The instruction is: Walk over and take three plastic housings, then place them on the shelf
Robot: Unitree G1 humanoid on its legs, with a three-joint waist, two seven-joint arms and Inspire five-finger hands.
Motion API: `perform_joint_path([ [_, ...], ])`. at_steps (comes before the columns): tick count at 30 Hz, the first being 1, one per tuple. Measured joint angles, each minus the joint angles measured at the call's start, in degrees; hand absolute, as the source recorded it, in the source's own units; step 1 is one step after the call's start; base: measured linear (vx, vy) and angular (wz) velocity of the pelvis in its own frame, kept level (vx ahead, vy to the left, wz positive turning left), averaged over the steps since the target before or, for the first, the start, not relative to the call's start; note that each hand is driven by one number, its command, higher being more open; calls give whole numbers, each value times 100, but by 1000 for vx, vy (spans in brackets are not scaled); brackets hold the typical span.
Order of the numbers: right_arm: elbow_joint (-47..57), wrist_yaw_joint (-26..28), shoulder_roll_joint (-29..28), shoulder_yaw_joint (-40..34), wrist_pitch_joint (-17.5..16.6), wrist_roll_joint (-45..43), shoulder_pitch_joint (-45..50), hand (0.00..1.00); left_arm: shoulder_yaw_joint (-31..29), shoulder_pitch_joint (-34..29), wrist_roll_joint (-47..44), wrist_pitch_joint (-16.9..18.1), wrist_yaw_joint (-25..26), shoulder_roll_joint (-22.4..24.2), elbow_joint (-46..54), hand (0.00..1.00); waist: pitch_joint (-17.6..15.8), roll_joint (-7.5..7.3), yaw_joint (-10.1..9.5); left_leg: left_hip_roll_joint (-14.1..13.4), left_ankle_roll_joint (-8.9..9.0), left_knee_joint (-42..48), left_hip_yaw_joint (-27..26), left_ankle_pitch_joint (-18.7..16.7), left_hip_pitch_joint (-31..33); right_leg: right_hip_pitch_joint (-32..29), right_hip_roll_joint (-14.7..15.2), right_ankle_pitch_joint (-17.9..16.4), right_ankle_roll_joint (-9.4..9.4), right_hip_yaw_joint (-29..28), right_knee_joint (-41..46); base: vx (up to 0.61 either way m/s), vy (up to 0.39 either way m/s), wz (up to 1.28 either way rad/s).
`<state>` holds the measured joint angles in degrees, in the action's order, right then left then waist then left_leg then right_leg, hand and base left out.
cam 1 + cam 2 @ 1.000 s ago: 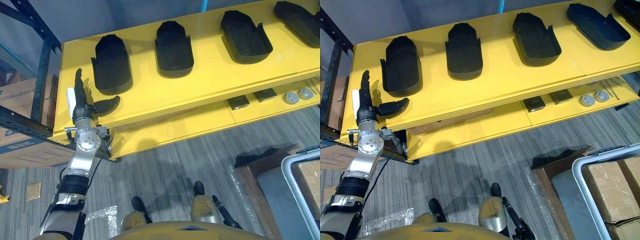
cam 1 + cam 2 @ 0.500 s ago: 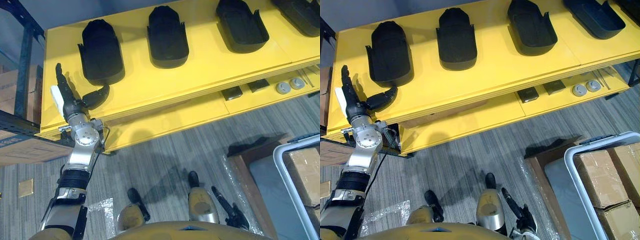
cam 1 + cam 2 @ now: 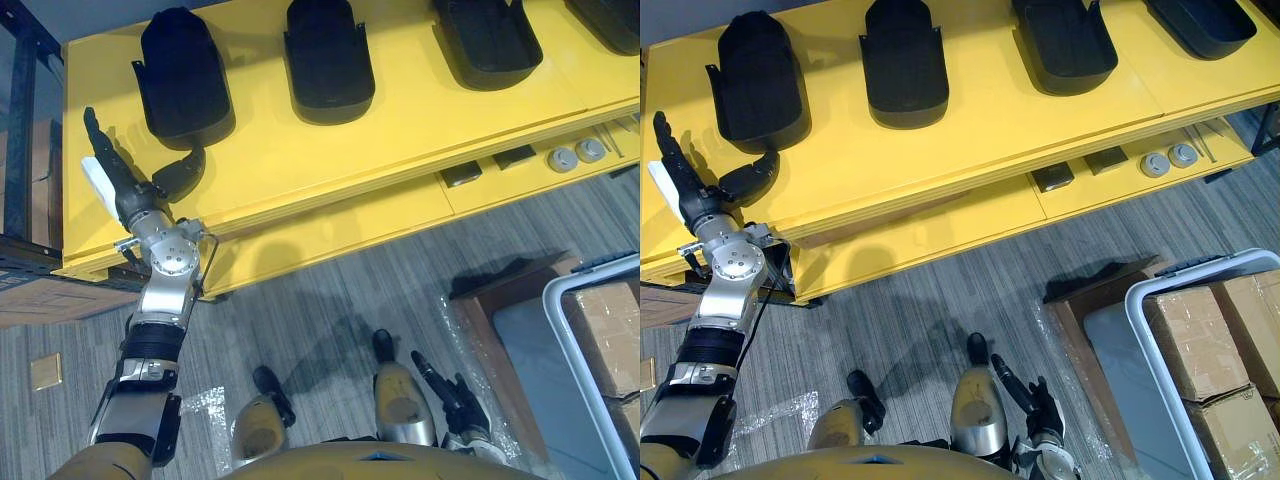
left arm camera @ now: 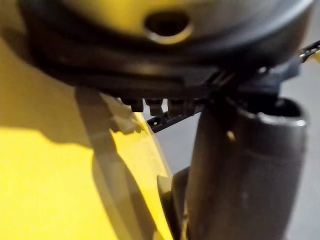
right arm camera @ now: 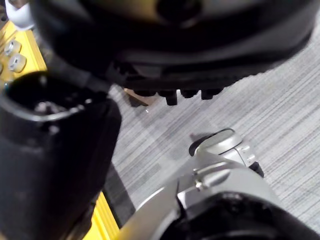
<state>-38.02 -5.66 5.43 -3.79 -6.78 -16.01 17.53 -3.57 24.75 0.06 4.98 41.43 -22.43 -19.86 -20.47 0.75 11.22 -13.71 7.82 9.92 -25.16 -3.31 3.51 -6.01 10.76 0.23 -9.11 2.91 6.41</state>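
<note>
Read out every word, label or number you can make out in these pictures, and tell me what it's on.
No text can be read.
The black housings, the yellow shelf and the cardboard boxes show no legible print; any marks are too small or blurred.

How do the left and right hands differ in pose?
The left hand is raised over the yellow shelf; the right hand hangs low above the floor. The left hand is beside a black housing; the right hand is far from all. Both are open, empty.
</note>
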Motion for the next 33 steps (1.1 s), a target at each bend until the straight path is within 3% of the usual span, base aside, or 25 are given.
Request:
perform_joint_path([
  [5,264,-461,-90,-37,-402,-73,86,100,-5,-334,-53,35,-75,30,407,100,-6,-5,18,-20,-16,114,22,-65,-12,68,0,-3,-1,1,4,0,0,0],
  [8,1652,-736,-274,-430,-853,-263,522,100,-9,-1503,18,235,-308,423,2003,100,-5,0,3,-17,-11,78,39,-95,-90,188,1,-3,-2,49,-47,20,1,5],
  [10,3145,-881,-355,-878,-1376,-77,801,100,1,-2497,86,466,-466,836,2947,100,18,32,-23,-8,-9,-17,81,-94,-220,327,1,-7,2,140,-71,36,-5,12],
  [14,5179,-887,-212,-1573,-2182,688,827,100,68,-3399,504,695,-648,1226,3477,100,91,118,-257,13,19,-165,165,-32,-395,564,-2,-11,5,281,-168,13,-11,12],
  [17,6265,-716,437,-1748,-2410,878,395,100,253,-3841,504,876,-945,1358,3711,100,336,112,-479,17,42,-309,283,52,-522,740,-22,-12,6,428,-198,-4,-20,21],
  [20,6533,-185,1069,-1400,-2259,479,-608,100,447,-4014,473,920,-1421,1369,3823,100,586,42,-650,24,44,-334,485,86,-651,1068,-26,-11,6,654,-309,-26,-16,29],
  [22,6516,167,1165,-1074,-2080,-10,-995,100,513,-4106,481,1019,-1593,1373,3839,100,718,21,-737,56,38,-378,609,127,-648,1169,-15,-11,6,795,-371,-40,-9,34],
  [26,6019,685,1194,-150,-1281,-1015,-1798,100,556,-4114,467,1163,-1972,1489,3840,100,887,-5,-971,160,1,-667,933,359,-626,1325,18,-11,6,1186,-481,-76,-12,42],
  [28,5566,664,1193,220,-964,-1022,-2052,100,599,-4118,450,1300,-2176,1491,3842,100,924,10,-1102,203,-34,-834,1106,487,-613,1362,18,-11,6,1387,-511,-83,-17,43],
  [33,4807,283,1000,792,-684,-934,-2422,100,778,-4158,235,1421,-2487,1506,3862,100,947,42,-1335,279,-25,-1130,1380,764,-593,1443,19,-6,3,1689,-558,-24,-10,31],
])
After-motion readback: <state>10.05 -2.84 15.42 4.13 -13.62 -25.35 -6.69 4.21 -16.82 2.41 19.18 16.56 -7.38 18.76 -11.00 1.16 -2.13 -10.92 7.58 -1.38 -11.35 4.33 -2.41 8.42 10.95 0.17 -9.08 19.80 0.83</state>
